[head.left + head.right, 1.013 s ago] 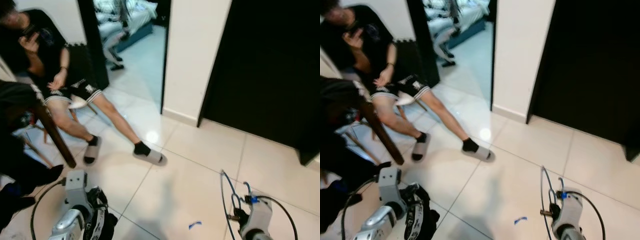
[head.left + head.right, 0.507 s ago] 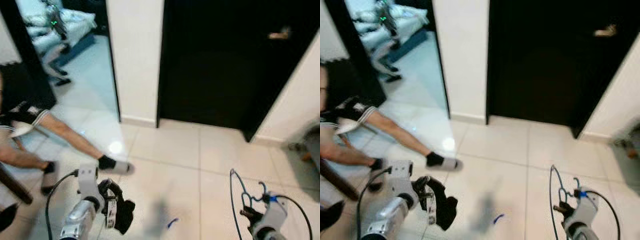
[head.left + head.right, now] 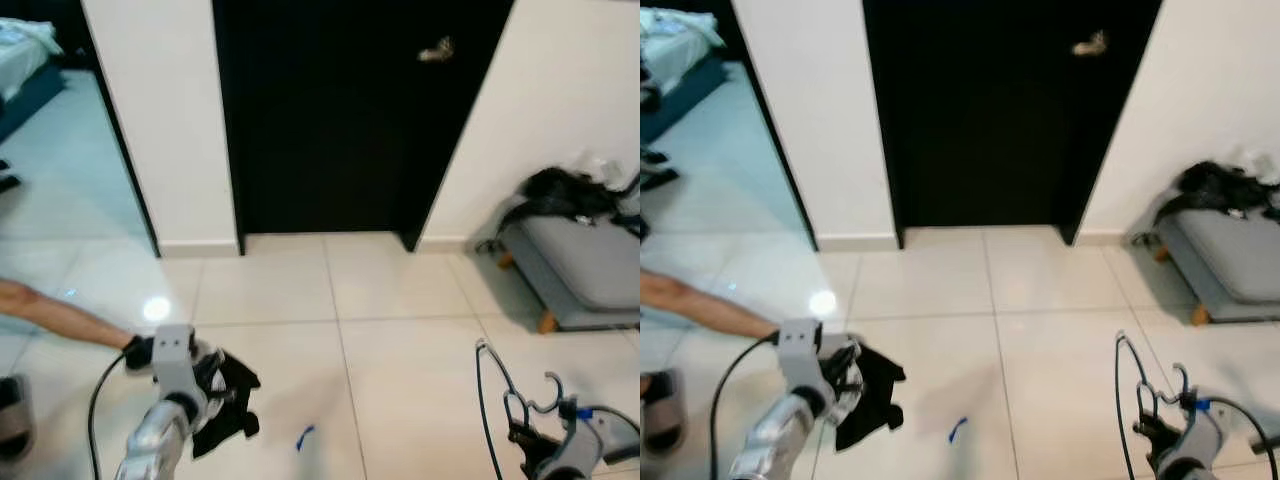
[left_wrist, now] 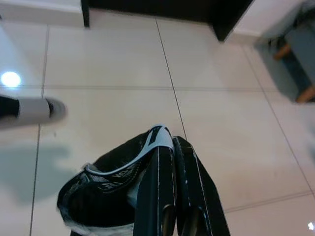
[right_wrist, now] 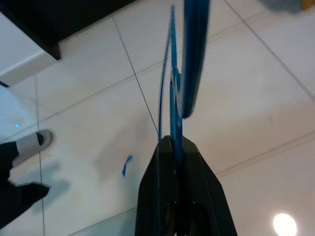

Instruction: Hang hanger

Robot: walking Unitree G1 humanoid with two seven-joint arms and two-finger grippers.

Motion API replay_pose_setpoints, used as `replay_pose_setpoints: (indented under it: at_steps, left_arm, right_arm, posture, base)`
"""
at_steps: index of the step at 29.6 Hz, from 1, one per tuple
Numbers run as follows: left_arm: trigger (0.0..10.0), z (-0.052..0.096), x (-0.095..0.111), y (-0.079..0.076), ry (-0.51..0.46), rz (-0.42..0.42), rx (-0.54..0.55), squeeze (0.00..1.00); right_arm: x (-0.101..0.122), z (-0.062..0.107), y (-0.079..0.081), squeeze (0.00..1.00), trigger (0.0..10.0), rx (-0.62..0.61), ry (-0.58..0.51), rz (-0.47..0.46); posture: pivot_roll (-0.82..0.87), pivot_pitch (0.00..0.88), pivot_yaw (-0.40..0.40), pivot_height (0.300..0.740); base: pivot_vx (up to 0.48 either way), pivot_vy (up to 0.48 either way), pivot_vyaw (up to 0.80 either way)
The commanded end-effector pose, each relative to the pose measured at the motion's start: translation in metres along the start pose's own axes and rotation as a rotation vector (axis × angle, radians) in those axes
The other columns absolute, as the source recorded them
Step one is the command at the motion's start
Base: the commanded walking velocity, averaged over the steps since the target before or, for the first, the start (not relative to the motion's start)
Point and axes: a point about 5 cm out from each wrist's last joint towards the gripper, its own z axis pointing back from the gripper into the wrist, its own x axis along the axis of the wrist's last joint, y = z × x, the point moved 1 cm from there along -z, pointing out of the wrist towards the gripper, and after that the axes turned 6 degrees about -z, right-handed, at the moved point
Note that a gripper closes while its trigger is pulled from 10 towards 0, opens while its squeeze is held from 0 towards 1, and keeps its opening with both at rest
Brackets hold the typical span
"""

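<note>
My right gripper [image 3: 527,447] sits low at the right, shut on a thin blue wire hanger [image 5: 189,64] that stands upright above it with its hook at the right. In the right wrist view the fingers [image 5: 162,172] pinch the wire. My left gripper [image 3: 210,392] is low at the left, shut on a black garment [image 3: 228,408] that dangles from it above the tiled floor. The left wrist view shows the fingers [image 4: 160,191] closed on the garment's white-striped band [image 4: 142,152].
A shut black door [image 3: 330,110] with a handle [image 3: 433,50] faces me between white walls. A grey bench [image 3: 585,265] with dark clothes [image 3: 560,190] stands at the right. A person's leg [image 3: 55,315] lies at the left. A blue scrap [image 3: 305,436] lies on the tiles.
The camera has swung to the right: the seated person has slid off to the left, while the grey bench has come into view. Both grippers keep their hold.
</note>
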Motion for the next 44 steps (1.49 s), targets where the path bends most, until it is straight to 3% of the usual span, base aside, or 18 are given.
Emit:
replay_pose_setpoints:
  at_steps: [1,5,18,26,27,28,29,30,32,33,37,40,41,42,44]
  left_arm:
    - [10.0,0.001,0.001,0.0,0.0,-0.001,-0.014,0.0]
    - [10.0,0.005,-0.001,0.003,0.006,-0.001,-0.028,0.0]
    - [10.0,0.013,-0.003,0.011,0.021,-0.016,-0.042,0.0]
    - [10.0,0.008,0.016,0.011,-0.022,-0.194,-0.11,0.0]
    - [10.0,0.003,0.03,0.012,-0.056,-0.217,-0.123,0.0]
    - [10.0,0.003,0.03,0.012,-0.056,-0.217,-0.123,0.0]
    - [10.0,-0.004,0.052,0.012,-0.115,-0.236,-0.135,0.0]
    - [10.0,-0.004,0.052,0.012,-0.115,-0.236,-0.135,0.0]
    - [10.0,-0.019,0.115,0.006,-0.272,-0.247,-0.172,0.0]
    - [10.0,-0.019,0.115,0.006,-0.272,-0.247,-0.172,0.0]
    - [10.0,-0.034,0.223,-0.029,-0.518,-0.209,-0.257,0.0]
    - [10.0,-0.035,0.238,-0.036,-0.544,-0.202,-0.268,0.0]
    - [10.0,-0.04,0.266,-0.059,-0.591,-0.214,-0.311,0.0]
    - [10.0,-0.04,0.266,-0.059,-0.591,-0.214,-0.311,0.0]
    - [10.0,-0.042,0.284,-0.079,-0.62,-0.245,-0.331,0.0]
  right_arm:
    - [-0.003,-0.004,0.009,0.0,10.0,0.019,0.001,-0.014]
    - [-0.005,-0.007,0.023,0.0,10.0,0.05,-0.012,-0.007]
    - [-0.009,0.001,0.037,0.0,10.0,0.086,-0.032,-0.02]
    - [-0.012,0.007,0.046,0.0,10.0,0.106,-0.022,-0.019]
    - [-0.013,0.008,0.049,0.0,10.0,0.126,-0.013,-0.003]
    - [-0.013,0.008,0.049,0.0,10.0,0.126,-0.013,-0.003]
    - [-0.011,0.007,0.056,0.0,10.0,0.163,-0.014,0.002]
    - [-0.011,0.007,0.056,0.0,10.0,0.163,-0.014,0.002]
    - [0.01,0.001,0.08,0.0,10.0,0.269,-0.058,0.037]
    - [0.01,0.001,0.08,0.0,10.0,0.269,-0.058,0.037]
    - [0.071,-0.016,0.121,0.0,10.0,0.43,-0.185,0.139]
    - [0.082,-0.017,0.129,0.0,10.0,0.459,-0.208,0.159]
    - [0.109,-0.019,0.152,0.0,10.0,0.542,-0.259,0.219]
    - [0.109,-0.019,0.152,0.0,10.0,0.542,-0.259,0.219]
    - [0.128,-0.017,0.172,0.0,10.0,0.602,-0.301,0.263]
  posture:
    - [0.0,0.121,-0.021,0.74]
    - [0.0,0.125,-0.001,0.74]
    - [0.01,0.12,0.012,0.74]
    - [0.0,0.125,0.029,0.74]
    - [0.01,0.137,0.035,0.74]
    - [0.01,0.137,0.035,0.74]
    - [0.01,0.142,0.035,0.74]
    - [0.01,0.142,0.035,0.74]
    - [0.01,0.147,0.031,0.74]
    - [0.01,0.147,0.031,0.74]
    - [0.01,0.147,0.024,0.74]
    - [0.01,0.147,0.024,0.74]
    - [0.01,0.149,0.027,0.74]
    - [0.01,0.149,0.027,0.74]
    - [0.0,0.148,0.029,0.74]
  base:
    - [0.0,0.0,-0.8]
    - [0.0,0.0,-0.8]
    - [0.0,0.0,-0.8]
    - [0.0,0.0,-0.8]
    - [0.0,0.0,-0.8]
    - [0.0,0.0,-0.8]
    - [0.0,0.0,-0.8]
    - [0.0,0.0,-0.8]
    - [0.0,0.0,-0.8]
    - [0.0,0.0,-0.8]
    - [0.0,0.0,-0.18]
    - [0.0,0.0,0.0]
    - [0.0,0.0,0.0]
    - [0.0,0.0,0.0]
    - [0.0,0.0,0.0]
